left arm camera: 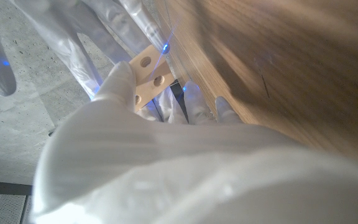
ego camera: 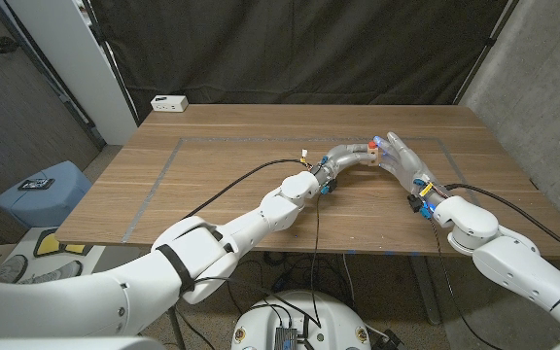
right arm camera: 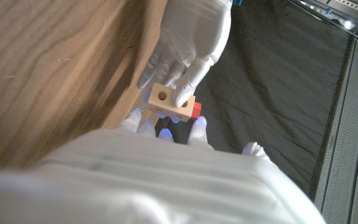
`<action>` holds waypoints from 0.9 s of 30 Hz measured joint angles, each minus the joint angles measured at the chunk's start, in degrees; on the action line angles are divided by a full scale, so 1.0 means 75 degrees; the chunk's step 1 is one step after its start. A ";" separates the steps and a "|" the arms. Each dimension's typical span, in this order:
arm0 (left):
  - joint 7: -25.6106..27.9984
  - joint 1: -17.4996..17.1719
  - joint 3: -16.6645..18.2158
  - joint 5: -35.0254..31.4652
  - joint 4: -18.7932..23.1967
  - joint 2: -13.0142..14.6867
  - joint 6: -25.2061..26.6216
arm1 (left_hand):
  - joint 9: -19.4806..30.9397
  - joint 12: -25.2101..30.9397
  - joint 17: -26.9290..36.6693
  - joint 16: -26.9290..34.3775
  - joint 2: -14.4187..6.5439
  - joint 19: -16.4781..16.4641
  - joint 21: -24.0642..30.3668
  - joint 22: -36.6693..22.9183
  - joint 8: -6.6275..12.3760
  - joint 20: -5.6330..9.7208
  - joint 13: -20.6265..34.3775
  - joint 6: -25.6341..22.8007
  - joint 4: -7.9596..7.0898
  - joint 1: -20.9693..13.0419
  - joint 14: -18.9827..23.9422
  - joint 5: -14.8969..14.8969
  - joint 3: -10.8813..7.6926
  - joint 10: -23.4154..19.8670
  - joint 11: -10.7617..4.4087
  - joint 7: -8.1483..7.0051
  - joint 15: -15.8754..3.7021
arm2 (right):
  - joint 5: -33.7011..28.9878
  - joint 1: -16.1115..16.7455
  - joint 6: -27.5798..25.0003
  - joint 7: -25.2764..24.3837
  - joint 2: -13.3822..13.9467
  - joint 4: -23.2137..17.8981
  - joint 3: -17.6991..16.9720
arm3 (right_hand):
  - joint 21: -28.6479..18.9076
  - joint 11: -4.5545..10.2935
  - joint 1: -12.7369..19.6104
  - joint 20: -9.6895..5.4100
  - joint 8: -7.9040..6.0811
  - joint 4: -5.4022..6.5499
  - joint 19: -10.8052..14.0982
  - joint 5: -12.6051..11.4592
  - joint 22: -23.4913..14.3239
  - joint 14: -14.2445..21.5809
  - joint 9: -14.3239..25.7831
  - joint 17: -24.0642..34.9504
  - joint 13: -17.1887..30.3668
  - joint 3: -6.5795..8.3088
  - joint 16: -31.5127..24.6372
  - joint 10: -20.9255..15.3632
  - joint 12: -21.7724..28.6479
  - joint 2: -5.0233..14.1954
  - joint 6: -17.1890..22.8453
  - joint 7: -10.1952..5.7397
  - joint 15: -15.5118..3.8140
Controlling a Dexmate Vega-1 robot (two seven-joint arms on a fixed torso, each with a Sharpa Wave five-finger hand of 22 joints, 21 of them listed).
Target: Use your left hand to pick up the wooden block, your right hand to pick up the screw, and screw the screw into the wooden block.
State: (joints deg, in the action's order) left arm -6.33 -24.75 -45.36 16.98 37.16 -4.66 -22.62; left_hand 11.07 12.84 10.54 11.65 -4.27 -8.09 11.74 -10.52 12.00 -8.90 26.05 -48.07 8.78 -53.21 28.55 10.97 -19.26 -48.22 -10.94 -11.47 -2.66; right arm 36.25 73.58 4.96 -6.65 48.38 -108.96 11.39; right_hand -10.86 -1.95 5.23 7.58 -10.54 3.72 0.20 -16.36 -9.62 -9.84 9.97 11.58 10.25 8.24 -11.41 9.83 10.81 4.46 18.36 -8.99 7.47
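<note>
Wooden block [right arm camera: 171,103] gripped by left robot hand [right arm camera: 188,43]; right robot hand [ego camera: 403,159] grip unclear, screw [right arm camera: 195,111] mostly hidden

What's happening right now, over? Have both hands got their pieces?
Left hand grips the wooden block, lifted off the table. Right hand at the block, red screw at its fingertips. Nothing in the way.
</note>
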 measured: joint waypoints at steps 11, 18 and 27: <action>-0.0075 0.0141 0.0015 0.0025 -0.0374 -0.0148 -0.0151 | 0.0000 0.0015 0.0000 0.0000 -0.0010 0.0000 0.0000 0.0000 0.0015 0.0000 0.0000 0.0000 0.0031 -0.0010 0.0000 -0.0023 -0.0031 0.0002 -0.0002 0.0000 0.0000 | 0.0012 0.0044 -0.0006 0.0012 -0.0012 -0.0057 0.0029 | 0.0000 0.0000 0.0000 0.0000 -0.0039 0.0000 0.0000 0.0000 0.0000 0.0000 0.0020 -0.0017 0.0000 0.0000 0.0000 0.0000 0.0029 0.0000 0.0065 -0.0017 0.0000; -0.0088 0.0172 0.0020 0.0025 -0.0461 -0.0178 -0.0204 | 0.0000 0.0015 0.0037 0.0000 -0.0011 -0.0034 0.0000 0.0000 0.0012 0.0034 0.0000 0.0000 0.0031 -0.0011 0.0000 -0.0029 -0.0031 -0.0001 0.0001 0.0000 0.0000 | 0.0010 -0.0030 0.0001 0.0097 -0.0048 -0.0054 0.0120 | 0.0000 0.0000 0.0000 -0.0029 -0.0039 0.0000 0.0030 0.0000 0.0000 0.0000 0.0020 -0.0018 0.0000 0.0000 0.0000 0.0000 0.0029 0.0000 0.0092 0.0012 0.0000; -0.0088 0.0187 0.0027 0.0012 -0.0475 -0.0178 -0.0213 | 0.0001 0.0012 0.0036 0.0034 -0.0011 -0.0033 0.0000 0.0000 0.0018 0.0033 0.0000 0.0000 0.0031 -0.0011 -0.0001 0.0008 -0.0031 -0.0058 0.0058 0.0001 0.0000 | -0.0047 -0.0099 0.0086 0.0138 -0.0077 -0.0029 0.0182 | 0.0000 -0.0001 0.0000 -0.0029 -0.0039 0.0000 0.0029 0.0000 0.0000 0.0000 0.0020 -0.0019 0.0001 0.0000 0.0000 0.0001 0.0027 0.0000 0.0104 0.0024 0.0000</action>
State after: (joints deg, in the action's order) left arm -6.99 -23.35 -45.16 17.07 33.60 -5.99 -24.22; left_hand 11.08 12.92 10.81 11.91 -4.35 -8.34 11.74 -10.52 12.14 -8.65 26.05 -48.07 9.01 -53.29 28.54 11.03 -19.49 -48.65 -10.51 -11.47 -2.67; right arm 35.90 72.84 5.60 -5.62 47.80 -109.18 12.76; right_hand -10.85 -1.96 5.23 7.36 -10.83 3.72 0.42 -16.36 -9.62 -9.84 10.12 11.44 10.26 8.24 -11.40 9.84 11.01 4.47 19.14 -8.81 7.47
